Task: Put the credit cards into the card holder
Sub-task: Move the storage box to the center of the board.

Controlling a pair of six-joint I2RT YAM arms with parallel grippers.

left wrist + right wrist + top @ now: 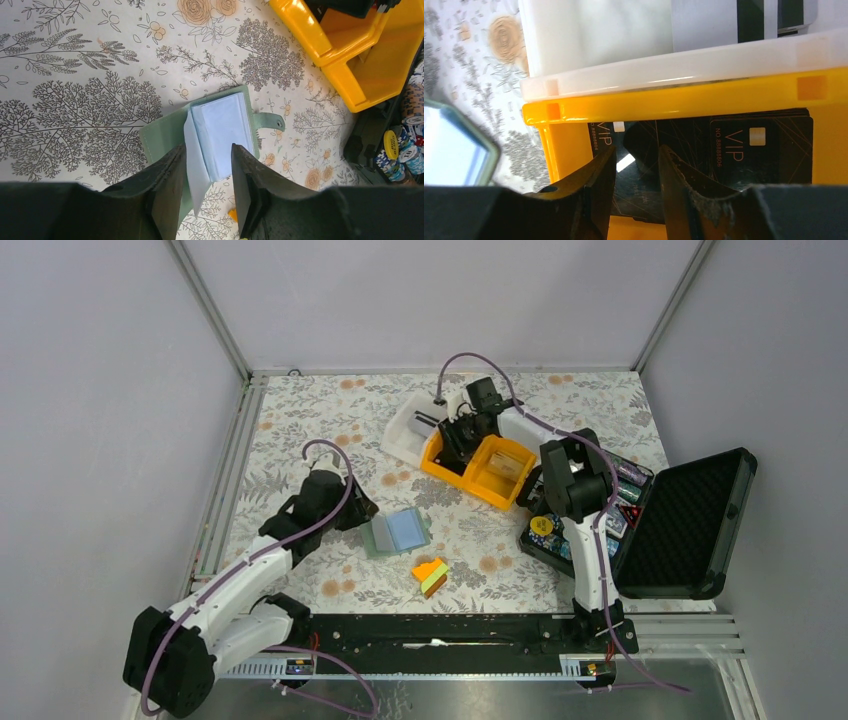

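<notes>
The card holder [398, 532] lies open on the flowered cloth, grey-green with a light-blue inner panel [222, 127]. My left gripper [207, 167] is open, its fingers astride the near edge of the blue panel and a loose clear flap. My right gripper [636, 160] is open and low inside the orange bin [462, 452], over several black "VIP" credit cards [754, 150]; one black card lies between the fingers. A white card with a black stripe [744, 20] lies in the white bin [412, 425] behind. The tan card is in the second orange bin.
A second orange bin [502, 468] adjoins the first. The open black foam-lined case [690, 525] with poker chips [545, 530] stands at the right. An orange-yellow-green wedge block [431, 576] lies in front of the card holder. The orange bin's wall [674, 102] is close to my right fingers.
</notes>
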